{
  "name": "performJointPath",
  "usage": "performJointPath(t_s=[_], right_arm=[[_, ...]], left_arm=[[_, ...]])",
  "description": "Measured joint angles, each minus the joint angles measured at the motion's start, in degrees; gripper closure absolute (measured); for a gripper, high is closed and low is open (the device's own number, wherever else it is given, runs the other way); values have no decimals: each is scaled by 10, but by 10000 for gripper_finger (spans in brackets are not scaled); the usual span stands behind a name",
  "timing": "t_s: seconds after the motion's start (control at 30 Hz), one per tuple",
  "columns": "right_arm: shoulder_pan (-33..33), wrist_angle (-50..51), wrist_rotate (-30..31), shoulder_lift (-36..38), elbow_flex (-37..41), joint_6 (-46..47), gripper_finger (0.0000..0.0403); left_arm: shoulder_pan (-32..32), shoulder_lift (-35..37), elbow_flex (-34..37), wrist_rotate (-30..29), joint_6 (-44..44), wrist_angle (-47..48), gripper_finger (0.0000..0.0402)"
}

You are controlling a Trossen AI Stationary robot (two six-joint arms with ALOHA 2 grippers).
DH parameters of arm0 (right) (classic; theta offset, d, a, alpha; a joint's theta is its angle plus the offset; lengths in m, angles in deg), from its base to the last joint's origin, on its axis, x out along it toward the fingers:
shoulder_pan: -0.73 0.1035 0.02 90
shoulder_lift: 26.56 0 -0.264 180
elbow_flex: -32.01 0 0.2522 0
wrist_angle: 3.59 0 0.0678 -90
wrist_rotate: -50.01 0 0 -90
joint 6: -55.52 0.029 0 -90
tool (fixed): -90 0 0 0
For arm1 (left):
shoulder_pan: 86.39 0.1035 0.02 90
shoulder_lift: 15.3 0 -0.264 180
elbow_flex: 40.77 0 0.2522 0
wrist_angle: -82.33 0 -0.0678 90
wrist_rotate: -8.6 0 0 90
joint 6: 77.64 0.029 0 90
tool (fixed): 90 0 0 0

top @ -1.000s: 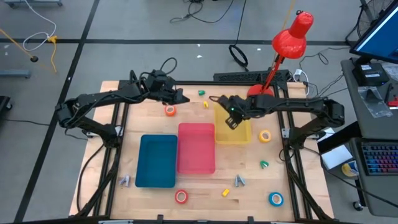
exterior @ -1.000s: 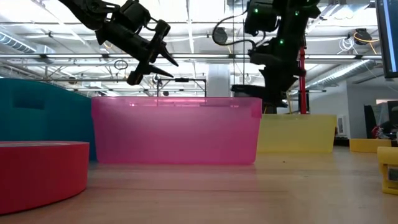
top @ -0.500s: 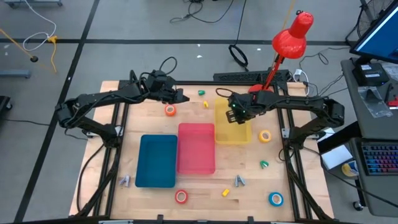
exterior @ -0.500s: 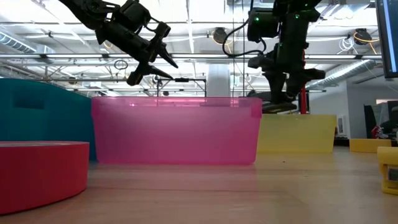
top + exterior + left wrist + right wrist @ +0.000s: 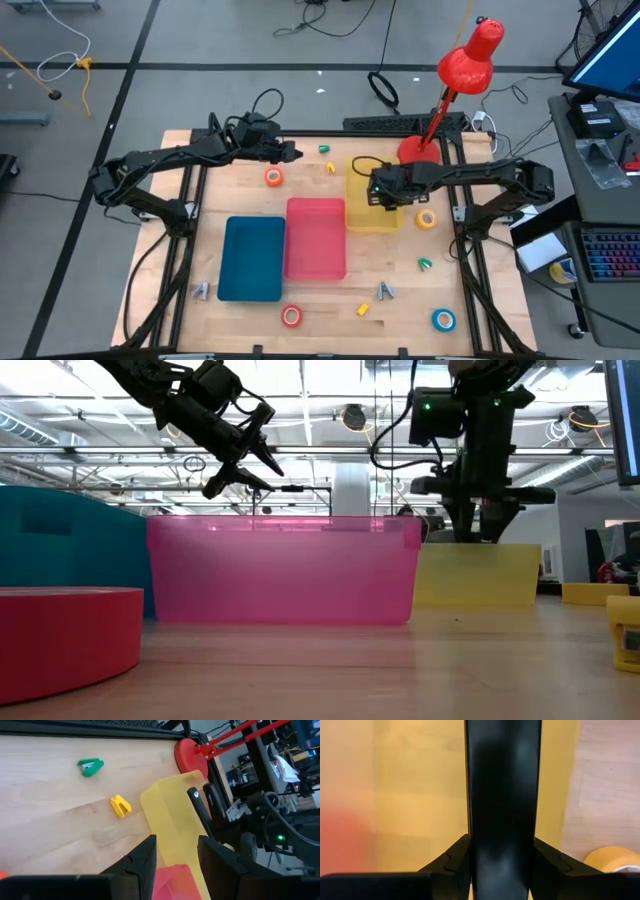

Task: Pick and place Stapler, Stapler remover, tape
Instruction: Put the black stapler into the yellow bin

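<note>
**Black stapler held over the yellow bin**

Wood of a pale grain covers the desk [image 5: 210, 215], which stands on a grey floor strewn with cables. A red lamp [image 5: 468, 55] leans over its far edge, and the low view shows an open hall with bare ceiling trusses.

Three bins sit together in the middle: a blue bin [image 5: 252, 285], a pink bin [image 5: 315, 268] and, farther back on the right, a yellow bin [image 5: 358, 222].

The right end effector [image 5: 385, 192] hangs over the yellow bin, its fingers clamped on the stapler [image 5: 502, 780]. The stapler is a plain black bar held level above the bin floor. In the left wrist view its long axis seems to run along the bin's longer side.

The left end effector [image 5: 293, 154] hovers near the desk's far edge with its fingers apart and nothing between them. An orange tape roll [image 5: 273, 177] lies just below it.

The other tape rolls are spread out:
- The yellow tape roll [image 5: 427, 219] lies just right of the yellow bin.
- The red-orange tape roll [image 5: 291, 316] lies near the front edge.
- The blue tape roll [image 5: 443, 320] lies at the front right.

Small staple removers lie loose on the wood: a green remover [image 5: 325, 149] and a yellow remover [image 5: 331, 167] near the back, and a grey remover [image 5: 202, 290] at the front left.
</note>
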Motion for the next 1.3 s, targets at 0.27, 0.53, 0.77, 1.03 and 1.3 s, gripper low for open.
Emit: performJointPath(t_s=[0.27,0.53,0.77,1.03,1.3], right_arm=[[3,-95,-32,0,43,4,266],[2,-100,-15,0,44,3,264],[2,-108,-14,-13,44,-16,259],[-2,-128,-29,-25,44,-34,241],[-6,-128,-28,-25,44,-44,214]], left_arm=[[1,0,0,0,22,0,256],[1,0,0,0,22,0,256],[1,0,0,0,22,0,256],[1,0,0,1,23,0,256],[1,0,0,1,23,0,256]])
